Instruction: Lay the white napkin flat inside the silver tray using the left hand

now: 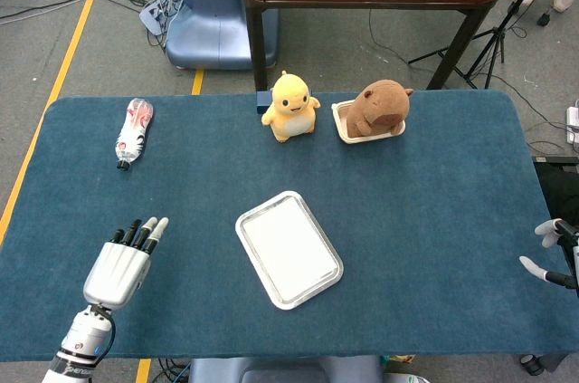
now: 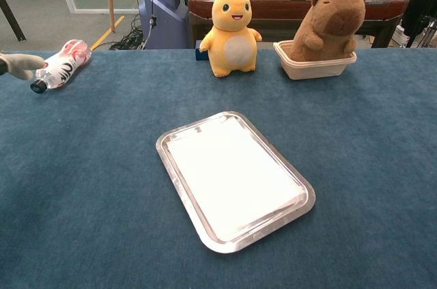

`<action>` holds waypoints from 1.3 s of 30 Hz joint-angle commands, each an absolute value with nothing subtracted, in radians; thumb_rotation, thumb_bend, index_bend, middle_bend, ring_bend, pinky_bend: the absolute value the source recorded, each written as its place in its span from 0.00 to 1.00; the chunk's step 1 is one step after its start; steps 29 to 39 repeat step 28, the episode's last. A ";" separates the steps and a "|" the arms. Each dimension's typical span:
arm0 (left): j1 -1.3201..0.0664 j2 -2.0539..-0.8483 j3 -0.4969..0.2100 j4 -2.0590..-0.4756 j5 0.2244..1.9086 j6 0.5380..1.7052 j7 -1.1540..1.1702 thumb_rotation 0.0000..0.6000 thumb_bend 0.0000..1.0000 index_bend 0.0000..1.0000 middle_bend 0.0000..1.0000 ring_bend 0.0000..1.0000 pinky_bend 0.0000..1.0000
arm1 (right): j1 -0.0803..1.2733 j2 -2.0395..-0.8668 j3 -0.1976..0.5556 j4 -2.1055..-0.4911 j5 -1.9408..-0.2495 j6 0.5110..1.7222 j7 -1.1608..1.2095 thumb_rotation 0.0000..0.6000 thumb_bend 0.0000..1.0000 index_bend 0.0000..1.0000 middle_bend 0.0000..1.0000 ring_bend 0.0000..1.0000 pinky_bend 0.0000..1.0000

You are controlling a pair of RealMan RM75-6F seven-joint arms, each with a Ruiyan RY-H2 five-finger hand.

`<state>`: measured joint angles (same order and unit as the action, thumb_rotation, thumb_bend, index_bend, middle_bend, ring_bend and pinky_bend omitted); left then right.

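The white napkin (image 1: 289, 249) (image 2: 235, 176) lies flat inside the silver tray (image 1: 249, 216) (image 2: 179, 134) at the middle of the blue table. My left hand (image 1: 120, 265) hovers over the table's near left, well left of the tray, fingers stretched out and holding nothing; in the chest view only a fingertip (image 2: 15, 65) shows at the left edge. My right hand (image 1: 554, 252) shows at the far right edge in the head view, off the table, fingers apart and empty.
A yellow plush toy (image 1: 290, 106) (image 2: 231, 24) and a brown capybara plush (image 2: 322, 26) in a beige container (image 1: 373, 111) stand at the back. A plastic bottle (image 1: 133, 131) (image 2: 60, 62) lies at the far left. A wooden table stands beyond.
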<state>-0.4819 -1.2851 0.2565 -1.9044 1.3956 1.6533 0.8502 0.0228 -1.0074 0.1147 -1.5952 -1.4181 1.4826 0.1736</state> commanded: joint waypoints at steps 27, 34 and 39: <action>-0.153 -1.259 0.206 -1.666 1.620 1.756 0.469 1.00 0.43 0.16 0.39 0.23 0.23 | 0.051 -1.056 0.101 -1.563 -1.445 1.462 0.136 1.00 0.01 0.48 0.58 0.50 0.70; -0.151 -1.259 0.202 -1.664 1.619 1.750 0.465 1.00 0.43 0.16 0.39 0.23 0.23 | 0.052 -1.057 0.100 -1.564 -1.446 1.461 0.135 1.00 0.01 0.48 0.58 0.50 0.70; -0.151 -1.259 0.202 -1.664 1.619 1.750 0.465 1.00 0.43 0.16 0.39 0.23 0.23 | 0.052 -1.057 0.100 -1.564 -1.446 1.461 0.135 1.00 0.01 0.48 0.58 0.50 0.70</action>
